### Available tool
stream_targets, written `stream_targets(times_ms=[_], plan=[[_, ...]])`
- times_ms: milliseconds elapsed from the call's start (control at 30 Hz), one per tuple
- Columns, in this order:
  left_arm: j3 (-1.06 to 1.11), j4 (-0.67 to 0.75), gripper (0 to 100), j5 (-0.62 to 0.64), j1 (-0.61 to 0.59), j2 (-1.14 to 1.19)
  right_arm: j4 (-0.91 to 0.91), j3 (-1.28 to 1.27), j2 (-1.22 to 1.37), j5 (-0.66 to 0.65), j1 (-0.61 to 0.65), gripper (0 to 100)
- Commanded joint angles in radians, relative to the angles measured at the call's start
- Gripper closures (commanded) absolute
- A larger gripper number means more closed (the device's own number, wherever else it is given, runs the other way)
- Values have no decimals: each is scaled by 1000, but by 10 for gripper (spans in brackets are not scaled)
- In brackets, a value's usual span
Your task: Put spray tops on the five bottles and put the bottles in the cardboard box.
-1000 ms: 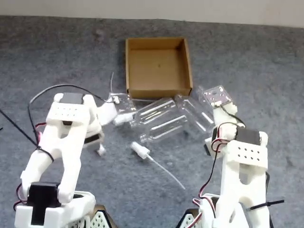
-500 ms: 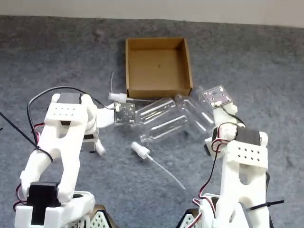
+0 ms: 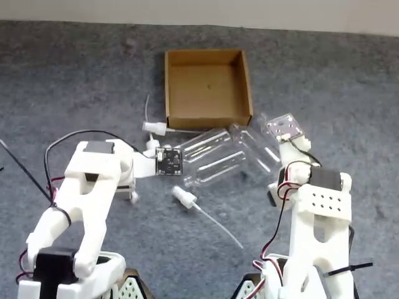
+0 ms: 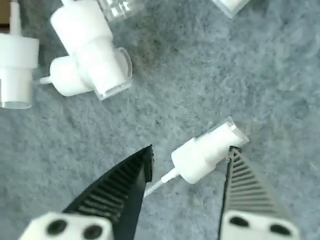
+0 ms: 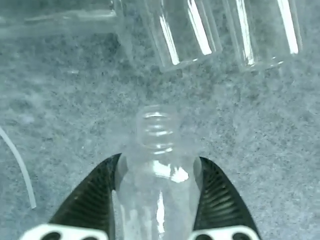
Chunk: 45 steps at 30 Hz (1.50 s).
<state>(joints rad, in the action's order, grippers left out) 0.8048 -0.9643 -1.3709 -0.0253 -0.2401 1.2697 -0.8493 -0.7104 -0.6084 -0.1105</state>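
My left gripper is open, its black fingers on either side of a white spray top lying on the grey carpet. Two more spray tops lie just beyond it. In the high view the left gripper sits at the left end of the clear bottles lying in a cluster. My right gripper is shut on a clear bottle with its bare threaded neck pointing away; in the high view the right gripper is at the cluster's right end. The cardboard box stands behind the bottles.
A loose spray top with a long thin tube lies in front of the bottles. Another spray top lies by the box's left front corner. Further bottles lie just beyond the held one. A black cable loops at the left arm.
My left gripper has shifted only slightly at the bottles' left end, its wrist turning as it went. The right arm and its bottle have not moved.
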Motion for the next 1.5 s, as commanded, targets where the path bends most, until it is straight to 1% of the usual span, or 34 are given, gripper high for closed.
stream_targets(times_ms=[0, 233, 300, 433, 533, 600, 700, 767, 900, 967, 1100, 1200, 1267, 1333, 1400, 1467], plan=[[59, 48, 822, -166, 7, 12, 36, 16, -33, -9, 10, 995], [73, 44, 833, -157, -22, 8, 38, 15, -33, -9, 10, 995], [73, 43, 886, -149, -36, 8, 38, 15, -33, -9, 10, 995], [71, 40, 999, -77, -67, 1, 36, 16, -33, -9, 10, 995], [41, 38, 996, 6, -71, -22, 33, 18, -33, -6, 10, 995], [-7, 38, 997, 140, -65, -65, 33, 18, -33, -5, 12, 995], [-107, 35, 997, 437, -61, -154, 30, 18, -33, -3, 12, 995], [-185, 0, 996, 628, -61, -219, 22, 21, -33, -3, 16, 995], [-346, -80, 996, 968, -50, -344, -61, 35, -33, 9, 107, 995], [-426, -103, 996, 1094, -27, -407, -99, 67, -33, 87, 177, 995], [-552, -112, 996, 1277, 33, -512, -105, 162, -33, 236, 334, 995], [-607, -94, 996, 1412, 71, -568, -114, 209, -25, 308, 458, 995], [-613, -43, 996, 1511, 88, -604, -151, 222, -33, 305, 550, 995], [-613, -5, 996, 1588, 90, -636, -168, 222, -33, 275, 636, 995], [-613, 20, 996, 1622, 90, -665, -168, 222, -33, 255, 700, 995], [-613, 20, 996, 1617, 90, -697, -173, 229, -28, 262, 742, 995]])
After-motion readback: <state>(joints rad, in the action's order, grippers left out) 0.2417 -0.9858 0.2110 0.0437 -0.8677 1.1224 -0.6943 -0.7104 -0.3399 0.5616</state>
